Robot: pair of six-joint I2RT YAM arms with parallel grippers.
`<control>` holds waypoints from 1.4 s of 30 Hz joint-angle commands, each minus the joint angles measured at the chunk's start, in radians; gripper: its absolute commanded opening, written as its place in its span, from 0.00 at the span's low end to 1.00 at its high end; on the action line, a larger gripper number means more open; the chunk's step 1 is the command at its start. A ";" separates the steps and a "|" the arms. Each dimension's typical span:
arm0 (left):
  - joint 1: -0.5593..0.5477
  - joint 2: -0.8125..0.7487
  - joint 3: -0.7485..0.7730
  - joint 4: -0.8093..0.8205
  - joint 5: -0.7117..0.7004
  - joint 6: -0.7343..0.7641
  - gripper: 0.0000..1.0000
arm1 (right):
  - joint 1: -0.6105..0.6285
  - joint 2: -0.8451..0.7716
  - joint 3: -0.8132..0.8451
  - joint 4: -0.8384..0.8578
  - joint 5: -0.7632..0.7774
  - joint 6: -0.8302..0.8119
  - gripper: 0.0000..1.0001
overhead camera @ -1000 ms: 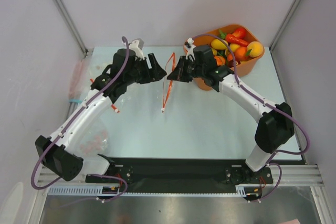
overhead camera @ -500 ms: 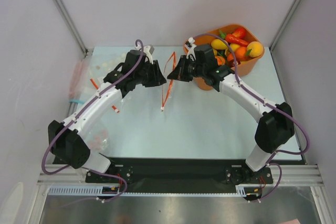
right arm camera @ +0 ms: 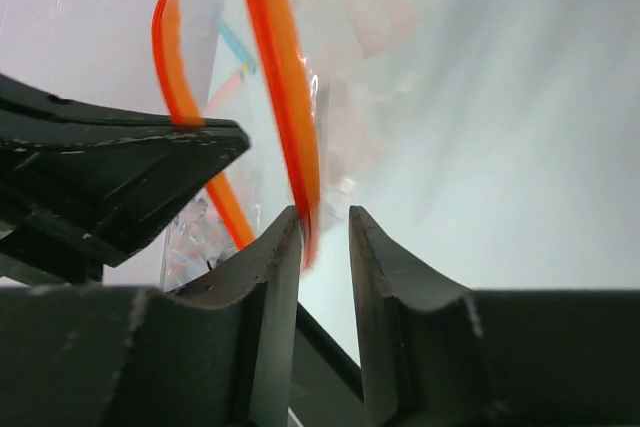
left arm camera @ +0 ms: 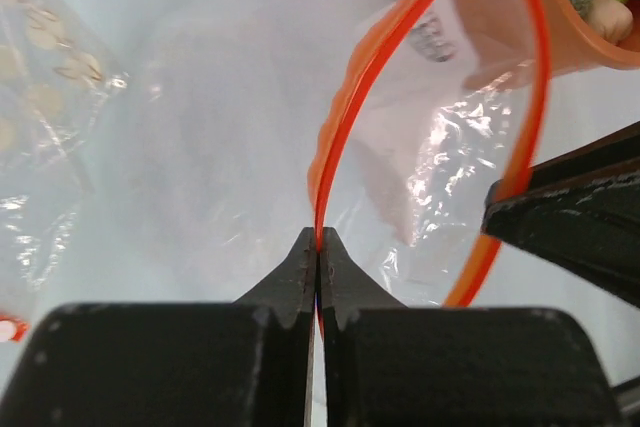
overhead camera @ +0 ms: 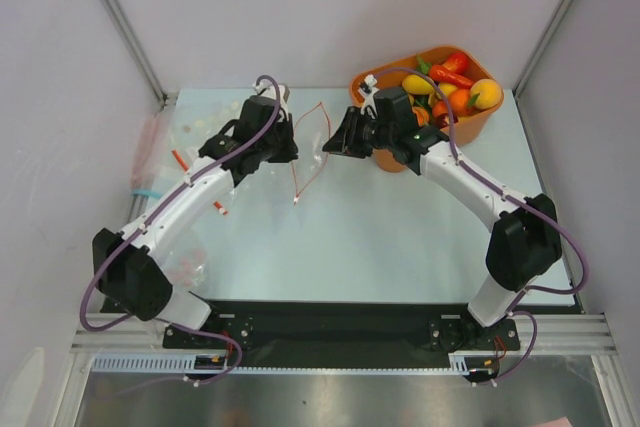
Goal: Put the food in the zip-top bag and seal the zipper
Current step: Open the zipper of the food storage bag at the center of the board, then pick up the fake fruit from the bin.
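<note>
- Clear, crinkly plastic zip-top bag [overhead camera: 312, 152] hangs above the pale table [overhead camera: 400, 237] between the two arms, mouth gaping. Its thin red-orange zipper strip [left arm camera: 318, 197] bows out into a loop.
- Left gripper [left arm camera: 318, 243]: black jaws pressed together, pinching one lip of the zipper strip at the very tips.
- Right gripper [right arm camera: 325, 222]: jaws spread with a clear gap. The other lip of the strip ends between them, lying against one finger [right arm camera: 275, 247]; not clamped.
- Small glossy toy food [overhead camera: 450, 87], yellow, orange and red pieces, sits in the orange plastic tub [overhead camera: 478, 122] at the far right of the table, just behind the right gripper.
- Writing: a dark mark shows through the bag film in the left wrist view, too blurred to read.
- Other clear plastic bags [overhead camera: 150, 147] lie flat at the table's left edge.
</note>
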 commanded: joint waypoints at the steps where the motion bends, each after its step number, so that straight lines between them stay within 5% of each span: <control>1: -0.009 -0.068 0.034 -0.011 -0.082 0.061 0.03 | -0.009 -0.033 0.008 0.010 0.023 -0.004 0.31; 8: -0.009 -0.095 0.012 0.018 -0.079 0.036 0.05 | -0.007 -0.006 0.024 -0.013 0.025 -0.009 0.16; 16: -0.008 -0.061 0.016 -0.004 -0.099 0.035 0.00 | -0.038 -0.039 0.085 -0.065 0.063 -0.084 0.54; 20: 0.020 -0.064 -0.026 0.005 -0.067 -0.019 0.00 | -0.092 -0.093 0.099 -0.131 0.214 -0.094 0.99; 26: 0.037 -0.115 -0.090 0.042 -0.144 -0.055 0.00 | -0.133 -0.212 0.039 -0.058 0.384 -0.228 1.00; 31: 0.043 -0.106 -0.084 0.058 -0.067 -0.047 0.00 | -0.229 -0.251 -0.022 0.048 0.364 -0.140 1.00; 38: 0.042 -0.111 -0.077 0.055 -0.101 -0.021 0.00 | -0.352 -0.153 0.062 -0.004 0.310 -0.080 1.00; 42: 0.042 -0.109 -0.066 0.038 -0.091 0.004 0.00 | -0.354 -0.066 0.213 -0.122 0.374 -0.113 0.88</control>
